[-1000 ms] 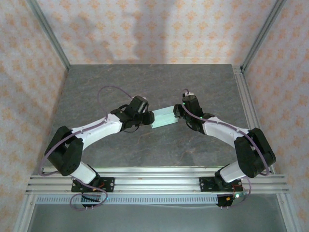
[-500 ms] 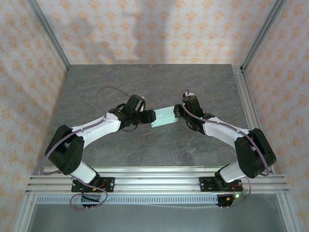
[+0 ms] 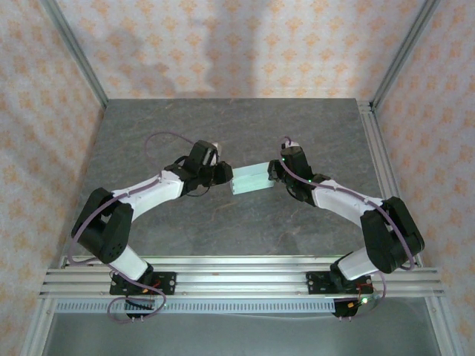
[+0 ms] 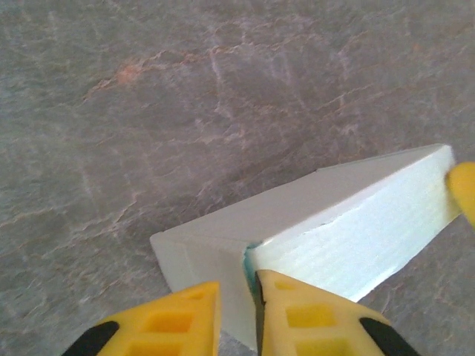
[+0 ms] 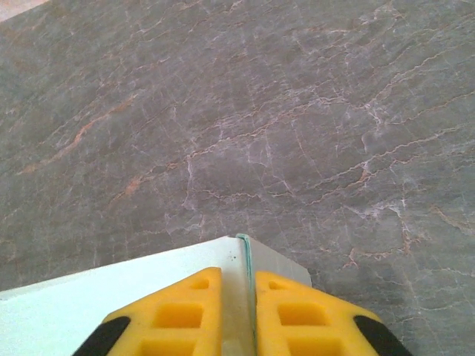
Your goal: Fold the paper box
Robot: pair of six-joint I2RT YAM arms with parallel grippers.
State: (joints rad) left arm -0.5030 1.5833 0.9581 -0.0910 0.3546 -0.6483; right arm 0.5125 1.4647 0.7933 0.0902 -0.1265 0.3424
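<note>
The paper box point(image 3: 252, 179) is lying near the middle of the counter point(image 3: 245, 126), a closed-looking mint block with its long axis running from 8 o'clock to 2 o'clock in the overhead view. It is being held by the right arm and has not shifted over the last second.

The change is on the left side. The left pincer point(image 3: 225, 173) has been letting go and drawing back. Its wrist has swung a little toward 9 o'clock, and it is now sitting at the box's 9 o'clock end. In the left wrist view its yellow fingers point(image 4: 312, 319) are standing close together, with the end panel and the teal seam of the card running down into the narrow gap. It is closing just off that end of the box.

The right pincer point(image 3: 274, 170) is staying at the 3 o'clock end. In its own wrist view it is pinching a thin upright teal edge of card between nearly closed fingers point(image 5: 174, 311).

This looks like a move aimed at the last open end. The right arm is anchoring the box while the left is closing its fingers near the end flap, probably to press or tuck it shut. The folding seems to be nearing completion, though the end flap's exact state cannot be told.
</note>
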